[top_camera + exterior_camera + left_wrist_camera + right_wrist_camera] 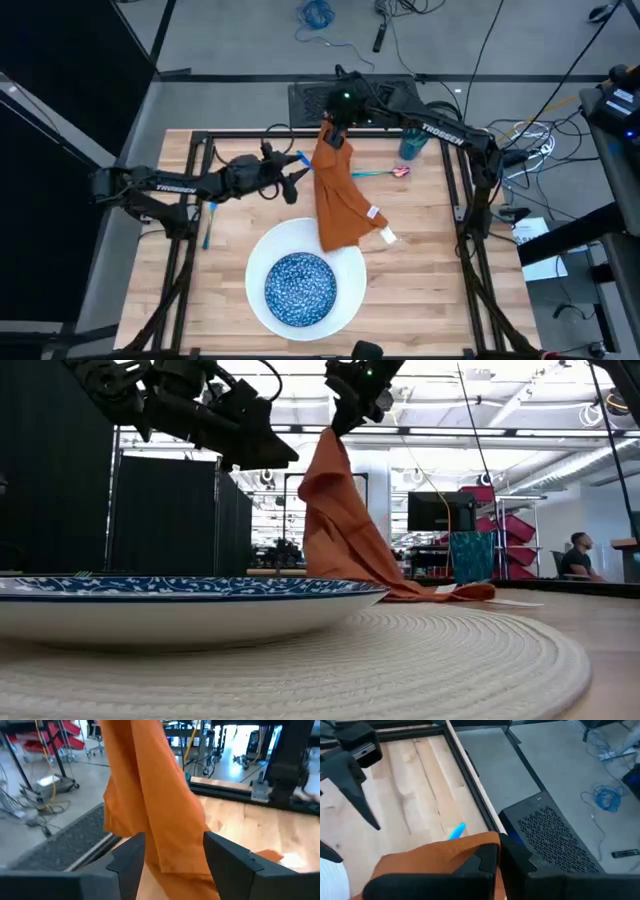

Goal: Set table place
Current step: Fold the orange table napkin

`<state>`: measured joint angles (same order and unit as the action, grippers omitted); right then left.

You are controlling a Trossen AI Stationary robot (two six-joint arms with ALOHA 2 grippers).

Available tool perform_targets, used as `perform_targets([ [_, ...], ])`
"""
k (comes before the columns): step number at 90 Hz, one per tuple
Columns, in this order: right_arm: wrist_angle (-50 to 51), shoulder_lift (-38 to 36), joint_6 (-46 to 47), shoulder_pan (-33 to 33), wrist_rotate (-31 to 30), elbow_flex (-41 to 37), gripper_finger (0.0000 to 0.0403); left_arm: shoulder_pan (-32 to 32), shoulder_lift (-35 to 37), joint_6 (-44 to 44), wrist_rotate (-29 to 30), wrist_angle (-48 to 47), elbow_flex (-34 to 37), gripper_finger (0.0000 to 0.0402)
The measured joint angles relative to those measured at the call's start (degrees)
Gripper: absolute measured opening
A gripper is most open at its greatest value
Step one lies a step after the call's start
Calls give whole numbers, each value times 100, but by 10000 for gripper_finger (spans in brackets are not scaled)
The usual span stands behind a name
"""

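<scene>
My right gripper [335, 128] is shut on the top of the orange napkin [338, 195] above the table's far edge. The napkin hangs down in folds [345, 525], and its lower end [350, 235] lies on the wood beside the white placemat [262, 310]. A blue patterned plate [300, 287] sits on the placemat. My left gripper [298, 178] is open at the napkin's left side. In the left wrist view its fingers [127, 862] stand on either side of the hanging cloth [160, 810]. A teal cup [412, 146] stands far right. My right gripper pinches the napkin's bunched top end [470, 847] between its two shut fingers, coming from above. The cloth hangs below the fingers in several folds, its upper part clear of the table [420, 300] and its lower end [440, 592] lying on the wood.
One light-blue piece of cutlery [208, 226] lies at the table's left edge, another [372, 173] lies near the cup, and a third [301, 158] lies by the left gripper. A black rail frame [455, 200] runs around the tabletop. Bare wood [430, 270] shows right of the placemat.
</scene>
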<state>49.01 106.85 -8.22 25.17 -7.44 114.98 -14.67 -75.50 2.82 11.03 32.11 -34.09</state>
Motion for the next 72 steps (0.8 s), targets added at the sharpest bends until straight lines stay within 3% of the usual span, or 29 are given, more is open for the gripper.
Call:
perform_targets([
  [13, -7, 0, 197, 71, 43, 0, 0, 79, -117, 398, 66, -9, 0, 200],
  [45, -312, 2, 628, 231, 486, 0, 0, 170, -329, 716, 1004, 123, -2, 202],
  [72, -535, 2, 693, 210, 485, 2, 0, 250, -415, 673, 885, 361, -5, 202],
])
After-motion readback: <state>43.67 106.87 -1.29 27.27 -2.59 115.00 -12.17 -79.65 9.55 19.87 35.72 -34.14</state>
